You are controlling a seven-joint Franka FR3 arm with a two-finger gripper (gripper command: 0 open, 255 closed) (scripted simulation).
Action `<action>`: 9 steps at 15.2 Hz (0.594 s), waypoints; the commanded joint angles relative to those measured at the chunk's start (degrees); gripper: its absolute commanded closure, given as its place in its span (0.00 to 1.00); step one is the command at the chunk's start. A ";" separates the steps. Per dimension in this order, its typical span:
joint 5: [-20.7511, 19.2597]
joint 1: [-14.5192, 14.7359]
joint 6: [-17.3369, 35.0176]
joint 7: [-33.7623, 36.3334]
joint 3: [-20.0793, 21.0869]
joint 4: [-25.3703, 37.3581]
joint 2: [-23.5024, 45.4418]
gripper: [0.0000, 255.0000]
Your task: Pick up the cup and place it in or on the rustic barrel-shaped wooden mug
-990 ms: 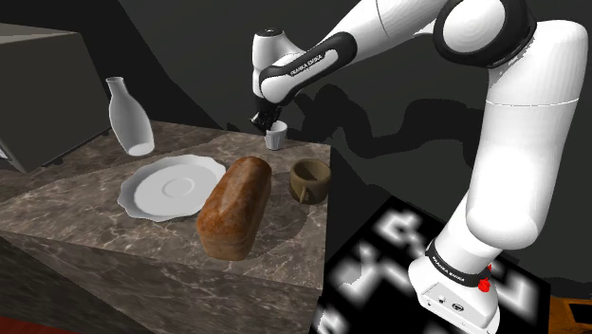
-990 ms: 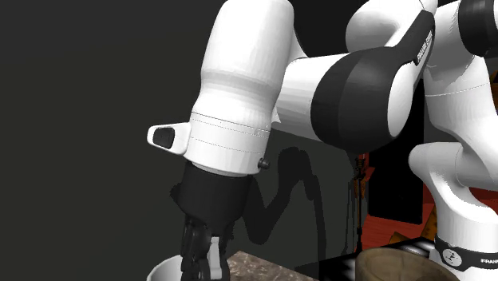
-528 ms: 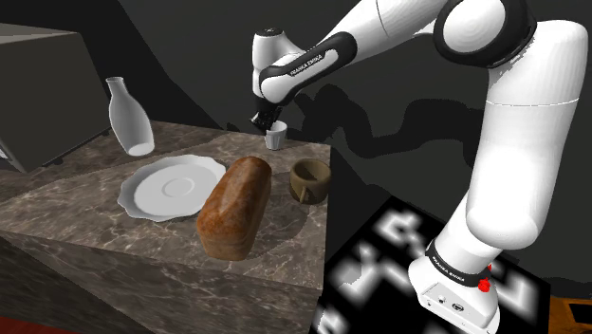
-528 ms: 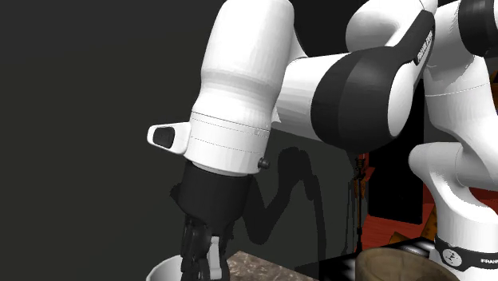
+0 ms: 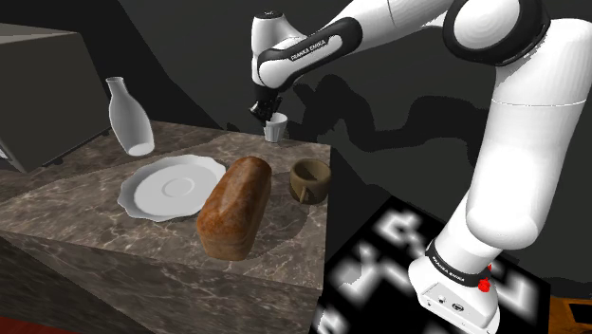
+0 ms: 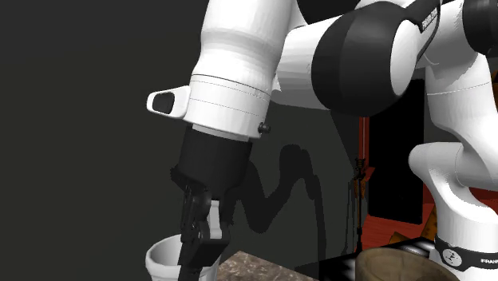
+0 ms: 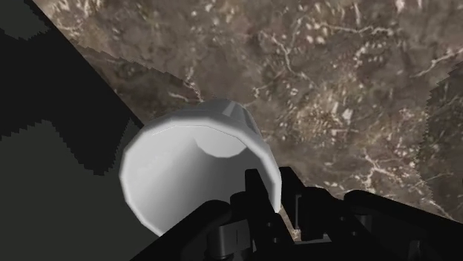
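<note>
A small white cup (image 5: 276, 127) hangs just above the far corner of the marble counter (image 5: 85, 211), with my gripper (image 5: 267, 114) shut on its rim from above. In the wrist view one finger sits inside the cup (image 7: 185, 170) and the other outside, so the gripper (image 7: 276, 194) clasps the wall. The second exterior view has the cup (image 6: 169, 257) lifted beside the gripper (image 6: 201, 243). The brown barrel-shaped mug (image 5: 309, 179) stands on the counter nearer the stand, a short way from the cup, and its rim (image 6: 391, 263) peeks in at the second exterior view's lower right.
A loaf of bread (image 5: 235, 206) lies beside the mug, with a white scalloped plate (image 5: 173, 187) to its left in the shoulder view. A white bottle (image 5: 130, 117) tilts at the back left, next to a grey box (image 5: 38, 95). The counter ends right of the mug.
The arm has risen and the cup has come up off the counter with the gripper. Nothing else has moved.
</note>
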 commanded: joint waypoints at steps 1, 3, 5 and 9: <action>0.33 -0.12 -1.24 -0.50 0.06 0.69 -0.60 1.00; 0.61 -0.14 -2.57 -0.85 0.15 1.52 -1.13 1.00; 0.88 -0.16 -3.91 -1.19 0.22 2.40 -1.62 1.00; 1.37 -0.17 -6.63 -1.85 0.36 4.34 -2.46 1.00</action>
